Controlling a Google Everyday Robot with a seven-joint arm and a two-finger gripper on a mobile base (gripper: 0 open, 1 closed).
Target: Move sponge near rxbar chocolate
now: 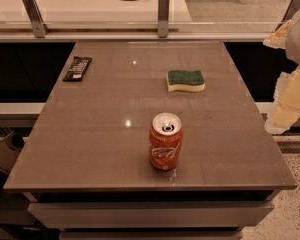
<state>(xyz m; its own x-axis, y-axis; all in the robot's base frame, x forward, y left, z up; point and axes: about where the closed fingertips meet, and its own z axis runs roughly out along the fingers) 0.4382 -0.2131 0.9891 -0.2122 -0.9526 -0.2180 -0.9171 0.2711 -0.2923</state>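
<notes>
The hand [289, 104] hangs just off the desk [90, 149], wide open, and the sponge [185, 80] lies flat on the desk, the closest thing to it. The rxbar chocolate [77, 68] sits far beyond the sponge, right at the opposite edge. Overshoot that long carry and the bar gets nudged overboard; swing low and wide and the soda can [165, 142] could topple.

Sponge [185, 80] mid-right on table [90, 149], rxbar chocolate [77, 68] near left edge, soda can [165, 141] in front, hand [289, 101] apparently beyond right edge.
</notes>
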